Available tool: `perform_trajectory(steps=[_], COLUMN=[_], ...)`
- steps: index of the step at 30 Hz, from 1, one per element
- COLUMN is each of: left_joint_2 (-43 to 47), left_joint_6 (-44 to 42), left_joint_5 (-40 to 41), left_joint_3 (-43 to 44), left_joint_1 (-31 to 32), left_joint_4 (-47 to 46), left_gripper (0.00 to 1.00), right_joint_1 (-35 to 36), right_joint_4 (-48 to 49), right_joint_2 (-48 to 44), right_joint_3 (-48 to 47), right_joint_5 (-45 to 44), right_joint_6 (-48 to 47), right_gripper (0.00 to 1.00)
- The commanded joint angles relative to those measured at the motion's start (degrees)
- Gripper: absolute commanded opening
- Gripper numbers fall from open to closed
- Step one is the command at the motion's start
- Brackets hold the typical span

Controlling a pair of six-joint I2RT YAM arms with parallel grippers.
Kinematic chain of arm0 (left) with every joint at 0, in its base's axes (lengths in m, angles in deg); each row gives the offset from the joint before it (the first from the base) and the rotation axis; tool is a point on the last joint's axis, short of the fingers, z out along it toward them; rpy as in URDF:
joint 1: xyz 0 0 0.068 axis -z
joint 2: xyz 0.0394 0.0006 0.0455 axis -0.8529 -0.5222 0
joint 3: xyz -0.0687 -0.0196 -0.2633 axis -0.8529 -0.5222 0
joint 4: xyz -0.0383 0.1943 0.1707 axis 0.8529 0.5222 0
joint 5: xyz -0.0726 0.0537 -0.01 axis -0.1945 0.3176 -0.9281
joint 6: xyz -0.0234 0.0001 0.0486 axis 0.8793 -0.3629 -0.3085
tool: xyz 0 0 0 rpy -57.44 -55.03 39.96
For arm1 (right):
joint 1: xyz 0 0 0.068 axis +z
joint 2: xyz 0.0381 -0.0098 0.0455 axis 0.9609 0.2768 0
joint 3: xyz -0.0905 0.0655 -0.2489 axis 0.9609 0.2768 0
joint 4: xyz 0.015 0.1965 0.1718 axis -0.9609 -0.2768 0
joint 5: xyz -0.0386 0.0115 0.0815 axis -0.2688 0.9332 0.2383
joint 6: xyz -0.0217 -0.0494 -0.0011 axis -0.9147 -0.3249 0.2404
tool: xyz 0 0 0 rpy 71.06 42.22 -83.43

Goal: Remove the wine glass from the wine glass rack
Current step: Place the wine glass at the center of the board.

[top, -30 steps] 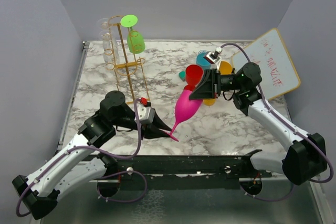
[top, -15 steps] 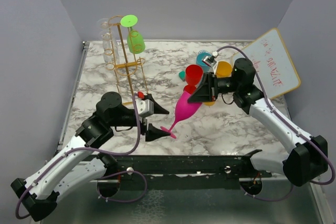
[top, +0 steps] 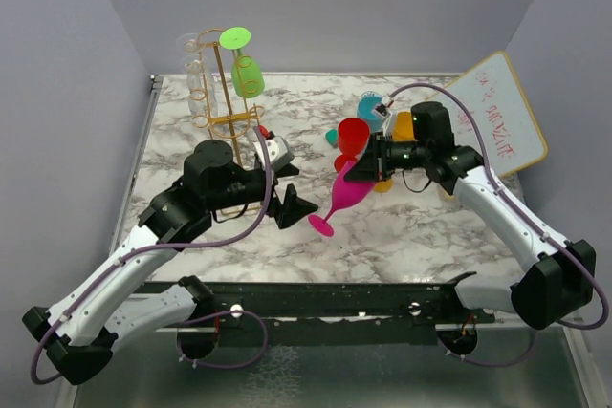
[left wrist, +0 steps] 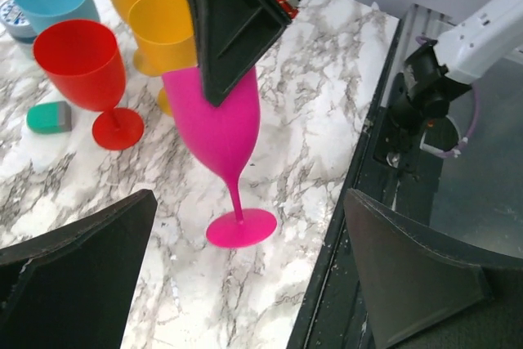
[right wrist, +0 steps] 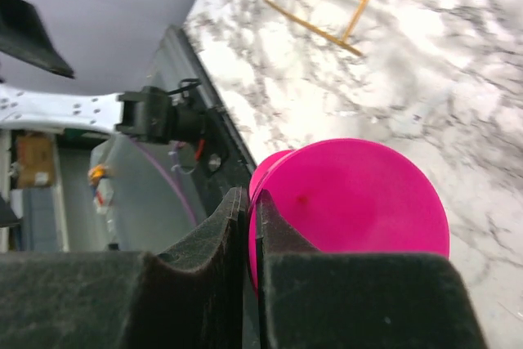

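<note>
Nearest, my left tool [top: 290,190] gapes wide beside the foot of the pink wine glass [top: 344,193], light, stiff, slick plastic I'd judge, leaning foot-down toward me over the table [top: 411,226], stem rising rightward to the rim wall where my right tool [top: 363,167] clamps it, well apart from the wine glass rack [top: 234,119] behind.

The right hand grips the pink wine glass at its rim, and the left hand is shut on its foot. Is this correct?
No. The left hand is open, clear of the foot, as the left wrist view shows. The right hand does grip the pink wine glass at its rim.
</note>
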Motion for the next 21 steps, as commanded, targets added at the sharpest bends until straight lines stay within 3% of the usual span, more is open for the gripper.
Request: perform_trajectory(steps=[1,9,15,21], left_joint_2=[-0.4,-1.2,-2.1,-1.9], left_joint_6=[2.3,2.7,2.8,4.6], left_joint_5=[6.3,11.7,11.5,11.1], left_joint_3=[1.2,1.2,2.0,1.9], left_joint_1=[-0.1,-0.1,-0.1,0.0], left_joint_4=[4.4,4.2,3.5,3.2], left_gripper=[0.99,0.99,0.99,0.99], right_joint_1=[0.3,3.4,14.6,18.6], right_joint_4=[-4.5,-5.3,-4.8,-0.3], right_joint_2=[-3.6,-7.7,-8.2,-8.3], right_joint_3=[-1.5,-1.4,-0.6,3.2], right_joint_5=[-12.7,-26.0,-42.3,-48.1], right_joint_6=[-4.2,-7.7,-13.8,-21.1], right_gripper=[0.0,0.01,0.01,0.01])
